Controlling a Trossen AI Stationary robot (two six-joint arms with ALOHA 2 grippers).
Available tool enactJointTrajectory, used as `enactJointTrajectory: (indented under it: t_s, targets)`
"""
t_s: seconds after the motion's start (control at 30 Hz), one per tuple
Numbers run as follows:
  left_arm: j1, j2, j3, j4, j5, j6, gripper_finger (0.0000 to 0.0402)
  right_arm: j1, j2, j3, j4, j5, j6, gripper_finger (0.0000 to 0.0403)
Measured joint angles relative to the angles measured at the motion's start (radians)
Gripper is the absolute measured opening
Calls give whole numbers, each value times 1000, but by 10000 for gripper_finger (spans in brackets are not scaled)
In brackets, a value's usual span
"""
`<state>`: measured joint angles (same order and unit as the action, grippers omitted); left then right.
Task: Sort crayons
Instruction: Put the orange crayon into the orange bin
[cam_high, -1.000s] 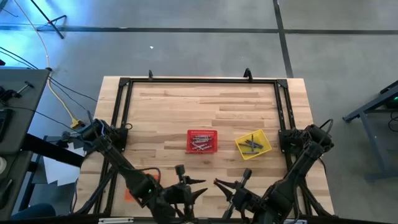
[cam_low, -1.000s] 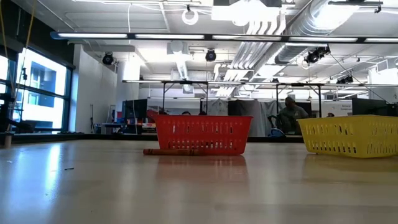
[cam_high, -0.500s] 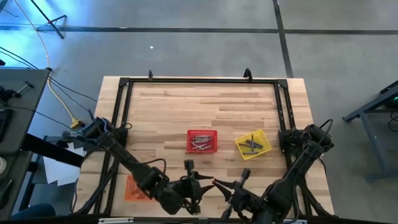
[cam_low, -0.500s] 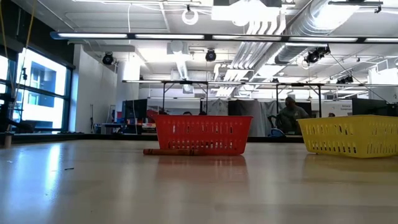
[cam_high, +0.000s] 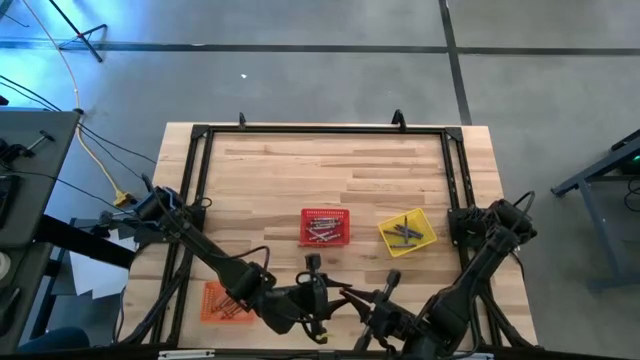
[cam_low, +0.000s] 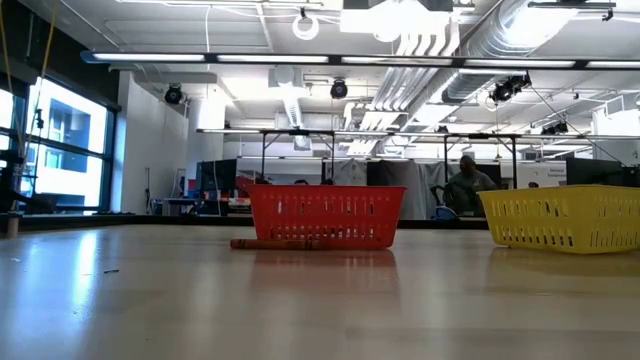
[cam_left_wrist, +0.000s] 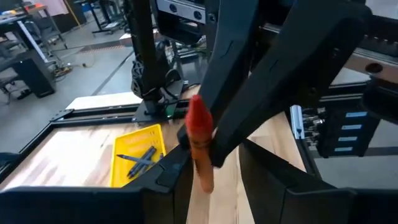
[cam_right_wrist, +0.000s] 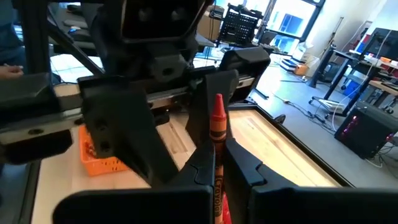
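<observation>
A thin red-orange wax crayon with a paper wrapper (cam_right_wrist: 217, 155) is seen clamped between the closed fingers of the right gripper (cam_high: 350, 296), near the table's front edge; in the right wrist view its tip points up, its long axis crosswise to the fingers. The left gripper (cam_high: 322, 290) is met just beside it, its fingers parted and set on either side of the same crayon's tip (cam_left_wrist: 200, 146), though whether they press on it cannot be told.

The remaining crayons are sorted into baskets: a red mesh plastic basket (cam_high: 326, 227) at the table's middle, a yellow mesh plastic basket (cam_high: 407, 232) to its right, and an orange mesh plastic basket (cam_high: 222, 300) at the front left. One loose reddish crayon (cam_low: 275, 243) is laid flat against the red basket's foot.

Bare wooden tabletop (cam_high: 320, 170) is left open behind the baskets, bounded by a black metal frame (cam_high: 320, 129).
</observation>
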<state>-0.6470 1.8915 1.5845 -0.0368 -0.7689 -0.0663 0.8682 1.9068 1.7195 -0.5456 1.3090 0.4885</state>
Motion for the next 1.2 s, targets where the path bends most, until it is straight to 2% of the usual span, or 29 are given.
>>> enactJointTrajectory:
  t_s: [0.13,0.37,0.6,0.87,1.07,1.2]
  targets:
    - [7,0,0,-1,-1,-7,101,-2,0,0,-1,0,0,0]
    - [8,0,0,-10,6,-15,12,-1,0,0,0,-30,0,9]
    - [6,0,6,-56,5,-89,6,-2,-1,0,-4,-42,-21,36]
    - [-10,-19,8,-92,-11,-90,4,8,-3,68,-34,-26,-202,81]
    - [-47,-89,6,-268,-87,-181,4,32,-5,162,-192,-31,-201,118]
    - [-83,-138,6,-533,-62,-429,4,61,-6,221,-346,-122,-74,129]
